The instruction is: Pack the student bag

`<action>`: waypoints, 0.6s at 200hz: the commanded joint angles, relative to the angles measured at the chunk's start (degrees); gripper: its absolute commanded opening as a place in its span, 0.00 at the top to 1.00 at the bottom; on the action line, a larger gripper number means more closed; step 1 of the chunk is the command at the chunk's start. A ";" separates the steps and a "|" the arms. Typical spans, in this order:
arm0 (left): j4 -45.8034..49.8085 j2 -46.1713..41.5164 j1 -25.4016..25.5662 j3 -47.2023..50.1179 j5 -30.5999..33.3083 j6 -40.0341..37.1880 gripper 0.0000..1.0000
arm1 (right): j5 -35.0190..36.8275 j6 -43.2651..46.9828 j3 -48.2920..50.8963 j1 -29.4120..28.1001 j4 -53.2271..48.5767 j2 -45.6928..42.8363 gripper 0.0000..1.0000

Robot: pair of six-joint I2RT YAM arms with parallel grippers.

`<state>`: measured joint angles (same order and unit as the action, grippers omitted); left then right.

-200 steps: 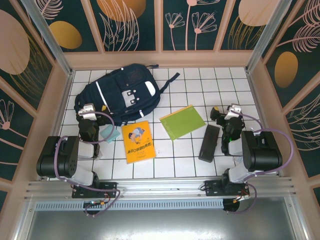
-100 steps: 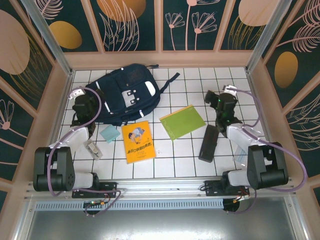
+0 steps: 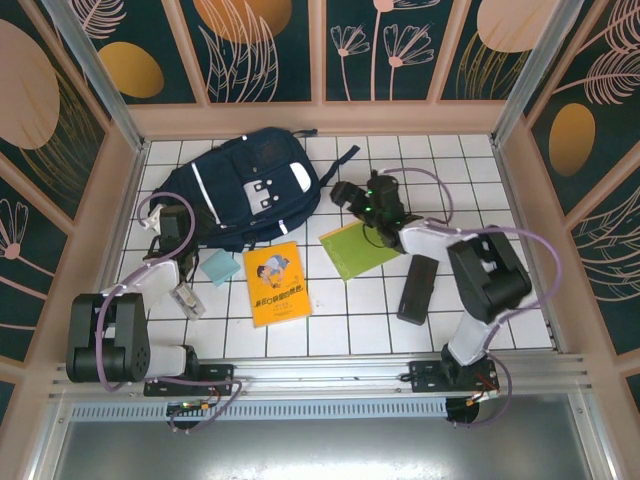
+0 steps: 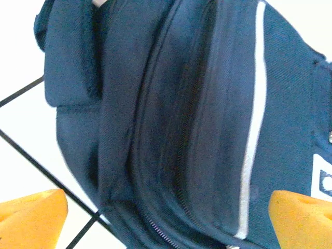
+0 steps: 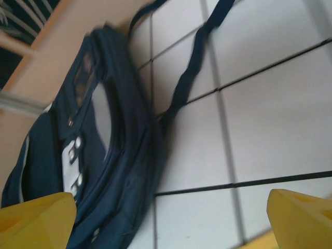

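White gridded tabletop (image 3: 330,330), patterned walls on three sides. Far left of centre lies the student bag (image 3: 250,190), flat, front pocket up, one strap (image 3: 345,158) trailing right. Just beside its left edge: left gripper (image 3: 166,216), jaws wide, nothing held; zipper seams run between its pads (image 4: 31,218). Near the bag's right side: right gripper (image 3: 352,193), jaws wide, empty. Nearer the bases: yellow book (image 3: 277,284), green folder (image 3: 370,250), black case (image 3: 418,287).

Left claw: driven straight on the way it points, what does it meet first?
The student bag: in the left wrist view its zippered side lies dead ahead of the open left claw. From above, the claw sits close beside the bag; the exact gap is hard to judge.
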<state>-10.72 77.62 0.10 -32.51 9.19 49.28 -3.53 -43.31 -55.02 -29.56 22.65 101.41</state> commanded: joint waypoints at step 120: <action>5.71 -3.34 -0.10 1.07 -4.64 -1.18 0.01 | -9.65 -13.93 -17.46 -2.37 14.16 17.40 1.00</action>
<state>-6.13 72.25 0.10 -32.01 6.46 48.29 -12.29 -57.80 -72.29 -34.39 33.28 124.92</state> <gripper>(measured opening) 0.988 0.041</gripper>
